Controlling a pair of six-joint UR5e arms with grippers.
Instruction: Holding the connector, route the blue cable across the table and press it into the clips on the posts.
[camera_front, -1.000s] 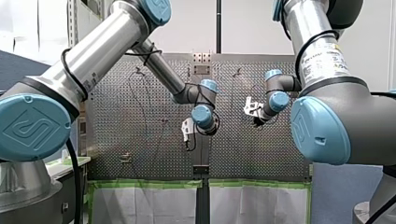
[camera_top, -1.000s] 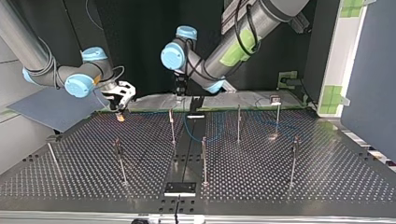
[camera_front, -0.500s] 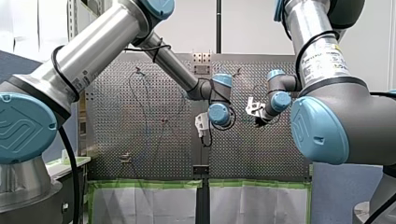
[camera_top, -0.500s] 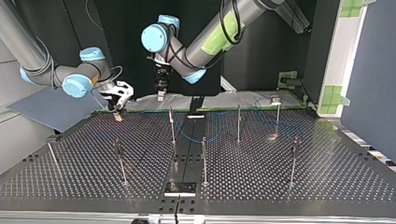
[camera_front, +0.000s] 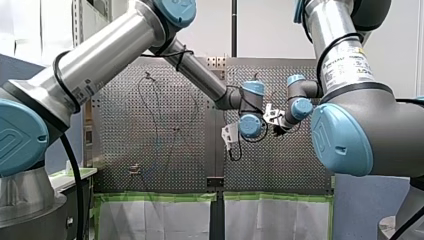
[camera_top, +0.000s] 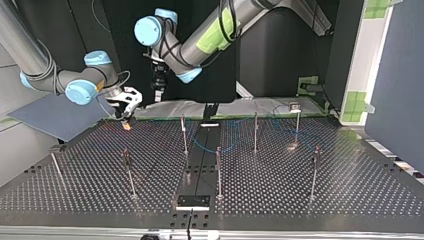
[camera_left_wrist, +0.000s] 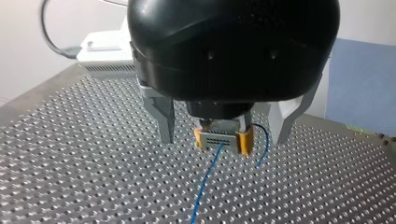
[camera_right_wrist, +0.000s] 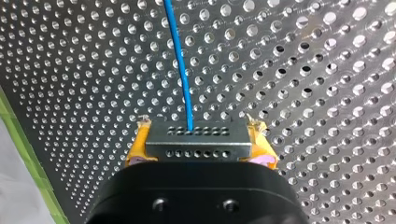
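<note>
Our right pincer (camera_right_wrist: 200, 142) is clamped on the connector (camera_right_wrist: 196, 145) with its yellow pads, over the perforated surface (camera_right_wrist: 303, 70). The blue cable (camera_right_wrist: 180, 60) runs off from it. Our left pincer (camera_left_wrist: 223, 139) hangs wide open, gripping nothing.

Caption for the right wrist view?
Right gripper clamps the grey connector between yellow pads; blue cable runs ahead over the perforated table.

Right gripper (camera_right_wrist: 198, 136): closed on the connector (camera_right_wrist: 196, 145), which is clamped between yellow pads (camera_right_wrist: 135, 150).
Connector: grey, two rows of small holes.
Blue cable (camera_right_wrist: 182, 70): plugged into the upper row, led ahead over the perforated table (camera_right_wrist: 308, 70).
Green tape (camera_right_wrist: 27, 158): laid along the table's edge.
</note>
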